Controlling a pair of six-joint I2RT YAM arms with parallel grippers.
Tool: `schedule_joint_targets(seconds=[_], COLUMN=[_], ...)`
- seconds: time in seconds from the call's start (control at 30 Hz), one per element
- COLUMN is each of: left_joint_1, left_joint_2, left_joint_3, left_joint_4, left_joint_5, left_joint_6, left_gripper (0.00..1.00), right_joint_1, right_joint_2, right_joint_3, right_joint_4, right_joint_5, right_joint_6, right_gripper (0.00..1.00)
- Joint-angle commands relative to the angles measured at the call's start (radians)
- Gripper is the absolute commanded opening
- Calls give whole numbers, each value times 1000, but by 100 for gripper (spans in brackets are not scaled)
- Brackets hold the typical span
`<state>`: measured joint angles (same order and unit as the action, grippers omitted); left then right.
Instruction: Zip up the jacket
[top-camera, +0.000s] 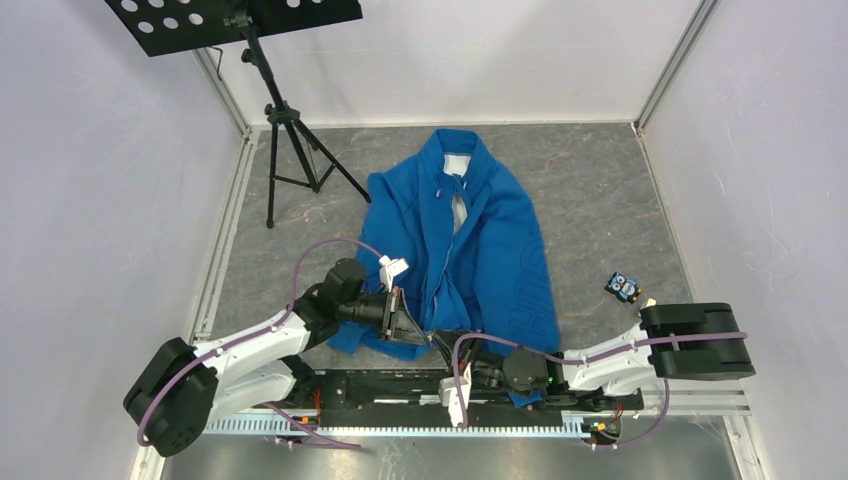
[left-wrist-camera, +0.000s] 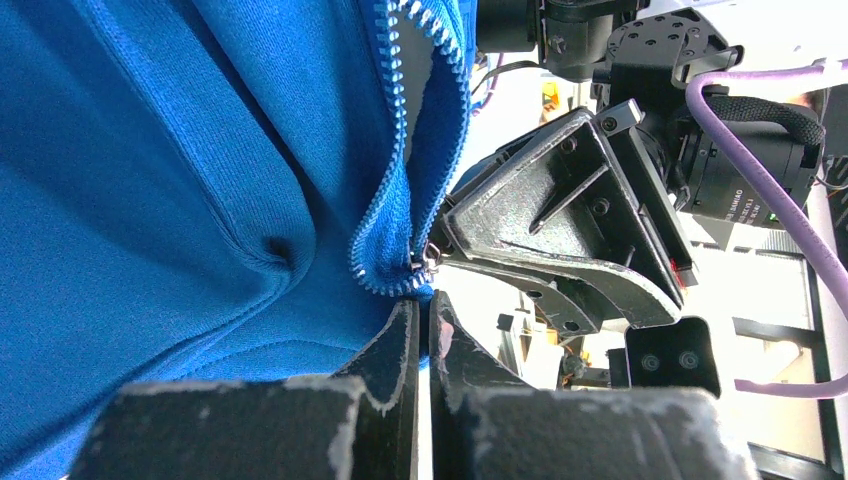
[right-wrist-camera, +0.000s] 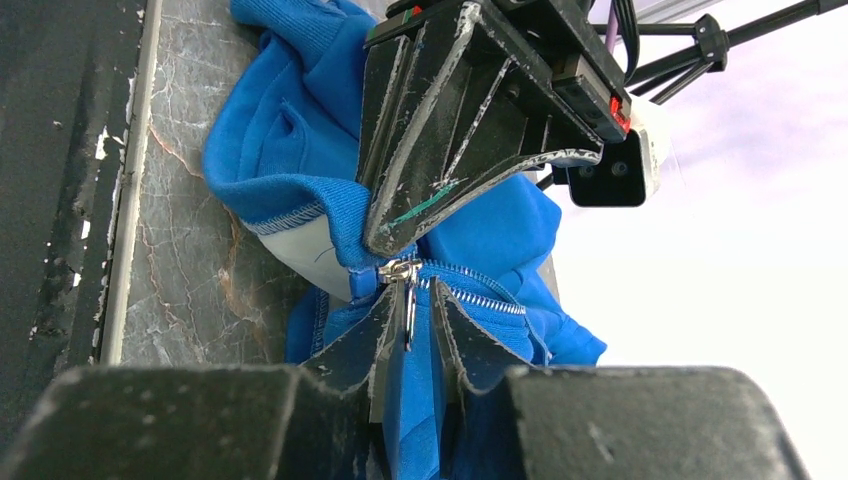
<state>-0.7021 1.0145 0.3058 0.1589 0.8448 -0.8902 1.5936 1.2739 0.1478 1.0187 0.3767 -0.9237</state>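
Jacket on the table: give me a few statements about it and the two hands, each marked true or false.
1. The jacket is zipped up to the collar. False: most of its front lies open.
2. The left hand pinches the hem beside the zipper's bottom end. True.
3. The zipper pull hangs between the right hand's fingers. True.
4. The music stand lies on the jacket. False: it stands upright beside it.

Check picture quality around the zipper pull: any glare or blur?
Right wrist: zipper pull sharp, white glare fills the right side. Left wrist: zipper teeth crisp, background blown out, own fingers soft. Top external: jacket evenly lit, pull too small.
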Motion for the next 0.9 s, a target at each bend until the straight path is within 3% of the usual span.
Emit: schedule_joint_targets(seconds=[0.0,0.33,0.4,0.47,0.53,0.73,0.87], left_joint_1=[-2,-2,-2,-2,-2,-43,-88], left_joint_2=[-10,-10,-10,-10,-8,7,39], left_joint_3=[18,19,19,19,22,79,85], left_joint_4=[21,21,21,20,8,-228,-252], left_joint_5=[73,76,74,72,67,-85,-174], left_joint_6=[-41,-41,-42,-42,-37,85,105], left_gripper=[2,2,2,2,2,2,2], right_joint_1=[-8,-24,-28,-32,-31,-32,-33], right_joint_2=[16,36,41,43,43,36,-18], right_joint_3=[34,53,63,81,88,141,141], right_joint_4=[14,-8,-23,-58,-68,-96,-73], right_joint_5=[10,26,28,35,65,391,571], right_joint_6=[31,57,64,76,89,207,214], right_gripper=[20,17,12,0,0,0,0])
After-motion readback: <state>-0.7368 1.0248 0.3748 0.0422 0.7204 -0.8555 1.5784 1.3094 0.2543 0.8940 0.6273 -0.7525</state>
